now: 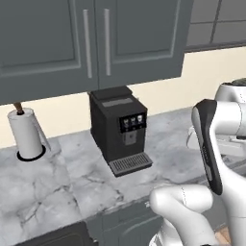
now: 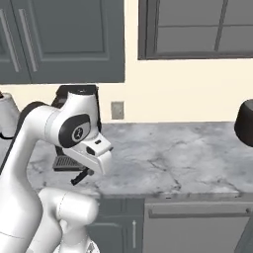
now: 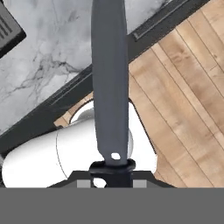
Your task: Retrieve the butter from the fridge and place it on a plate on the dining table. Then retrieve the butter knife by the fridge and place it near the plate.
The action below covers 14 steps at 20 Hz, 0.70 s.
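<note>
Knife: butter knife (image 3: 109, 78) runs up the middle of the hand view, dark handle end down at the finger tips, long dark grey body reaching past the top edge.
Pincer: pincer (image 3: 111, 168) clenched on the butter knife; the two dark tips sit tight against the handle end, one on each side.
Knife position: held in the air, above the wooden floor (image 3: 183, 96) and the front edge of the desk; touches neither.
Desk: grey-veined marble top (image 1: 62, 187), seen in both base views and at upper left of the hand view.
Coffee machine: black, boxy coffee machine (image 1: 119, 129) upright on the desk against the wall, drip grate at its foot; a corner of that grate (image 3: 6, 28) shows at upper left in the hand view.
Paper towel: white roll (image 1: 26, 134) on an upright holder, standing on the desk well left of the coffee machine.
Cabinets: dark grey wall cabinets (image 1: 86, 43) with long bar handles, above the coffee machine.
Dark object: rounded black item (image 2: 245, 123) at the right edge of the right base view, on the desk; cannot tell what it is.
Wall: cream, with a small grey outlet plate (image 2: 117, 109) just right of the coffee machine.
</note>
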Motion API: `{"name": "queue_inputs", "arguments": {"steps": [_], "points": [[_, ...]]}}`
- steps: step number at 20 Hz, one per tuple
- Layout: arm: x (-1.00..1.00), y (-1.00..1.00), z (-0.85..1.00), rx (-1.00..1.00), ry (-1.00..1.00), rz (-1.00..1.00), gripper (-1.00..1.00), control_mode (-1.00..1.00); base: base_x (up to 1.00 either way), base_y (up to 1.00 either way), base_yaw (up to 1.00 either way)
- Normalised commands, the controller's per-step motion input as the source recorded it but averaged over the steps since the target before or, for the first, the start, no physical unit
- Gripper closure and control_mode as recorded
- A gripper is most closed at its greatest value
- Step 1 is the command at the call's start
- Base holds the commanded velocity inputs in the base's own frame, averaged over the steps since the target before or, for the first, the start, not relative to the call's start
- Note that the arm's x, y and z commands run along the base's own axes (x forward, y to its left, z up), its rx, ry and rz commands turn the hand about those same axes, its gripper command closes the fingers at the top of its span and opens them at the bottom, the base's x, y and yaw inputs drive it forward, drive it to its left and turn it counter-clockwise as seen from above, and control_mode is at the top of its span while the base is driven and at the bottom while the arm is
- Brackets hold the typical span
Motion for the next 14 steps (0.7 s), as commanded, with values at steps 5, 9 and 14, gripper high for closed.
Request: {"name": "queue_inputs", "arguments": {"steps": [5,9,14], "points": [[0.00,0.00,0.00,0.00,0.00,0.00,1.00,1.00,0.09,-0.42,-0.57],[0.00,0.00,0.00,0.00,0.00,0.00,1.00,1.00,0.19,-0.58,-0.56],[0.00,0.00,0.00,0.00,0.00,0.00,1.00,1.00,0.41,-0.52,-0.59]]}}
